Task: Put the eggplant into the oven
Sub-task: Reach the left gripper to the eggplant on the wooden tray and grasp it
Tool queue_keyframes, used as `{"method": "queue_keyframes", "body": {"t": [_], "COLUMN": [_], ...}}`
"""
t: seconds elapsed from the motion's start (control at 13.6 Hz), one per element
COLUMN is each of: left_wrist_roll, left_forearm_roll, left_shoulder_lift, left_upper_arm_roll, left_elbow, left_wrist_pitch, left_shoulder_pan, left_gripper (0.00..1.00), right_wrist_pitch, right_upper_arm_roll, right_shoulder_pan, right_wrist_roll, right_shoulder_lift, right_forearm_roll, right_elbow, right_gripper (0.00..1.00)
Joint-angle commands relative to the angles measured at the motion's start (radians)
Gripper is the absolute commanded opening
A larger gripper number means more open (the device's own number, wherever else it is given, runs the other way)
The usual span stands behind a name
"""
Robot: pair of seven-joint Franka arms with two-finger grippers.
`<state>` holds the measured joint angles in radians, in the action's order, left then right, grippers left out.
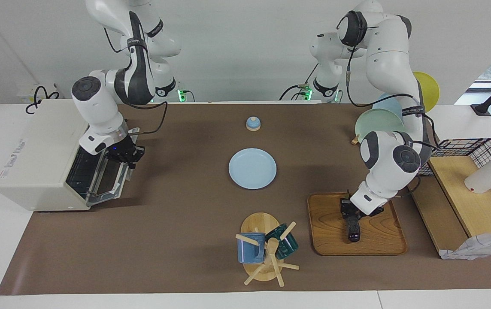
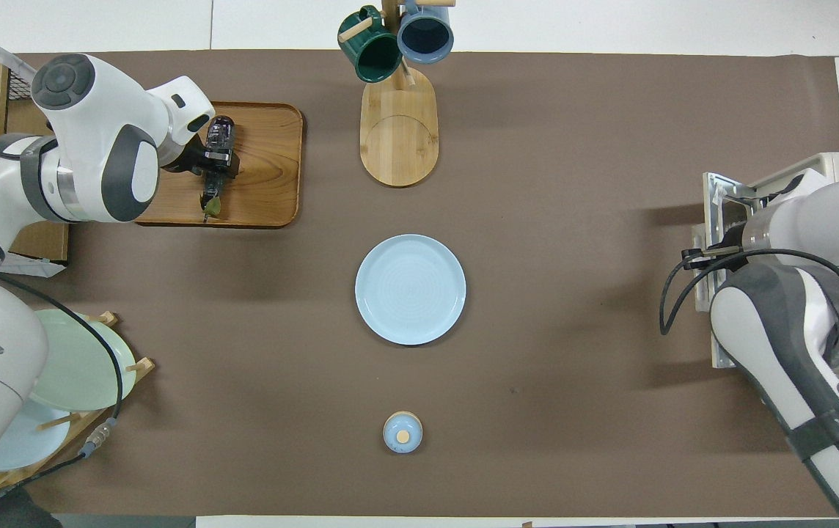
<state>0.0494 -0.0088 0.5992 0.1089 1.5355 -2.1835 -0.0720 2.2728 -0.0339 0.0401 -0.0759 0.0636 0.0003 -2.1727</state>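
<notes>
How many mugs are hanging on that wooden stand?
2, both on the stand at the table edge farthest from the robots: a blue mug and a dark green mug beside it. None seems hidden.

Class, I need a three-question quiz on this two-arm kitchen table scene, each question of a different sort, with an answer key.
1. True or false: the oven door is open.
2. The eggplant lies on: A) the blue plate; B) the wooden tray; C) the mug rack.
3. Which gripper is over the eggplant?

Key: 1 true. 2 B. 3 the left gripper; the right gripper is at the open oven door.
</notes>
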Motion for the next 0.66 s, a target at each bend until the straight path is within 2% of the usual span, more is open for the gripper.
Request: {"method": "queue_keyframes", "body": {"t": [0.0, 0.15, 0.29, 0.37, 0.44, 0.52, 0.59], "left_wrist_roll": [-0.002, -0.008, -0.054, -0.090, -0.147, -0.207, -0.254], "left_forearm_roll": [0.004, -0.083, -0.114, -0.115, -0.122, -0.141, -0.164], "left_shoulder_lift": [-0.022, -0.094, -0.186, -0.228, -0.274, -0.324, -0.361], "left_upper_arm_roll": [-0.002, -0.002, 0.000, 0.001, 0.002, 0.002, 0.000], "left_elbow": [-0.011, -0.009, 0.008, 0.014, 0.032, 0.073, 0.112], "left_wrist_pitch": [0.033, 0.100, 0.215, 0.278, 0.324, 0.340, 0.338], "left_shoulder_pan": [-0.003, -0.009, -0.012, -0.034, -0.061, -0.098, -0.138], "left_gripper": [0.00, 0.00, 0.00, 0.00, 0.00, 0.00, 0.00], "right_wrist_pitch": [0.086, 0.109, 0.081, 0.026, -0.089, -0.230, -0.321], "right_upper_arm_roll": [-0.003, -0.003, 0.003, 0.003, 0.003, 0.003, 0.003], "right_shoulder_pan": [0.021, 0.023, 0.041, 0.056, 0.069, 0.076, 0.072], "right_wrist_roll": [0.044, 0.044, 0.056, 0.070, 0.086, 0.106, 0.114], "right_shoulder_lift": [0.070, 0.107, 0.105, 0.095, 0.082, 0.073, 0.062], "right_forearm_roll": [0.009, 0.021, 0.023, 0.023, 0.023, 0.023, 0.024], "right_elbow": [-0.016, -0.015, -0.001, 0.026, 0.104, 0.195, 0.255], "right_gripper": [0.00, 0.00, 0.00, 0.00, 0.00, 0.00, 0.00]}}
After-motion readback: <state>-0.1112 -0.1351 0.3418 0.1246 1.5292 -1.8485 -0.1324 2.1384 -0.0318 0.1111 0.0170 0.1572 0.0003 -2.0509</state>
